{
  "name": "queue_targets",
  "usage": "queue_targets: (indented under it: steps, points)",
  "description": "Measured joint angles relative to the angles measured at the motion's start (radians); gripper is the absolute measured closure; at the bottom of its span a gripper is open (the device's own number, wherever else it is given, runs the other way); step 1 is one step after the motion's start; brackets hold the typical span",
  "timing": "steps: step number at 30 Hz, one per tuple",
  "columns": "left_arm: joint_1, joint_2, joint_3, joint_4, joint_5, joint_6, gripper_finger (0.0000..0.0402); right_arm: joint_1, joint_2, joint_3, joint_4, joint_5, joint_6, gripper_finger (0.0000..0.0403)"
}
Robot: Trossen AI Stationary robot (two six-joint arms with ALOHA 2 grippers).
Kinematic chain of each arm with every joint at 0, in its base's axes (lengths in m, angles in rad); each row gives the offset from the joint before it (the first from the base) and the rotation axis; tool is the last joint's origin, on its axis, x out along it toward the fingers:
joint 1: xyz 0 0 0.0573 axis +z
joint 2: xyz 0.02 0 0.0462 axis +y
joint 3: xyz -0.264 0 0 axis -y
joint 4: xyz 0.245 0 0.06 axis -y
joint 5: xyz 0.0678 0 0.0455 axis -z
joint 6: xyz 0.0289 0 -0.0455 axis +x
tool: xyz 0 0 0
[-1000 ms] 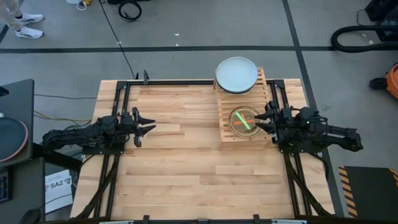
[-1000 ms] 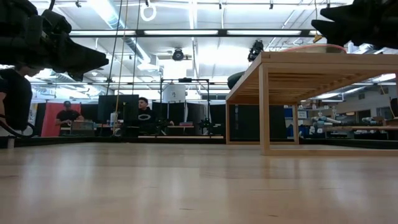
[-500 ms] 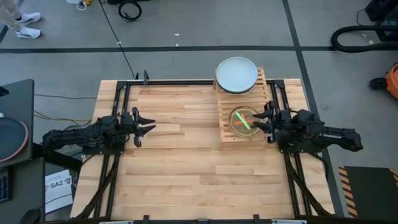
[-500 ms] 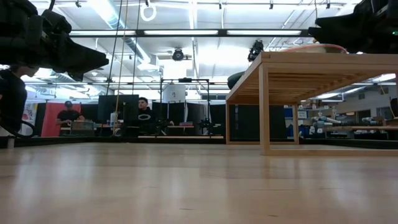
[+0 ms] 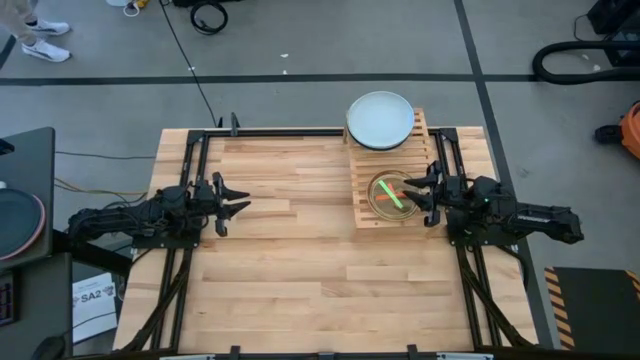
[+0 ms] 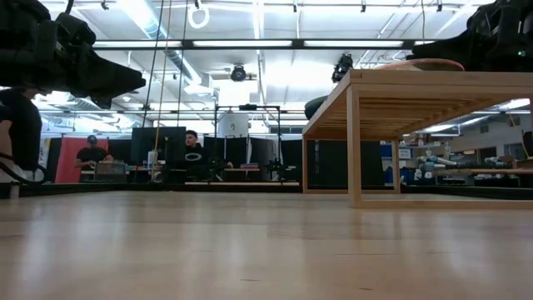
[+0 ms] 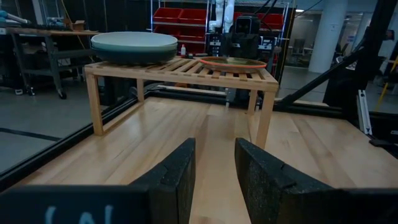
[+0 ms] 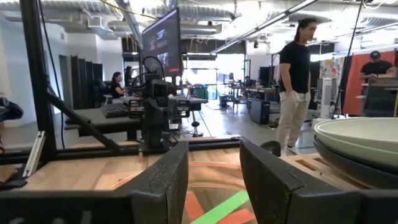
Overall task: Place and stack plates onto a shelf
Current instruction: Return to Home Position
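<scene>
The slatted wooden shelf (image 5: 365,165) stands on its legs at the table's far right. On its far end rests a pale grey large plate (image 5: 380,120), which lies on a darker one in the right wrist view (image 8: 360,143). On its near end lies a small translucent plate with orange and green (image 8: 217,186) strips. My right gripper (image 5: 410,193) is open and level just above that plate's right rim, fingers either side (image 8: 214,168). My left gripper (image 5: 240,204) is open above the table's left part, facing the shelf (image 7: 180,68).
Bare plank tabletop (image 5: 300,260) stretches between the arms and along the near side. Black frame rails (image 5: 190,150) run along the table's edges. A person (image 8: 295,81) stands in the room beyond the table, and others sit farther off.
My right gripper has edged toward the table's left, farther over the small plate's rim, staying open. The plates and the left arm have kept still.
</scene>
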Motion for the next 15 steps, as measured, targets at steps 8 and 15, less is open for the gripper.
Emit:
queue_targets:
  steps: [8,15]
  points:
    - [0.000,0.000,0.000,0.000,0.000,0.000,0.0283,0.000,0.000,0.000,-0.016,0.000,0.002,0.0252]
    - [0.000,0.000,0.000,0.000,0.000,0.000,0.0283,0.000,0.000,0.000,-0.027,0.000,0.034,0.0252]
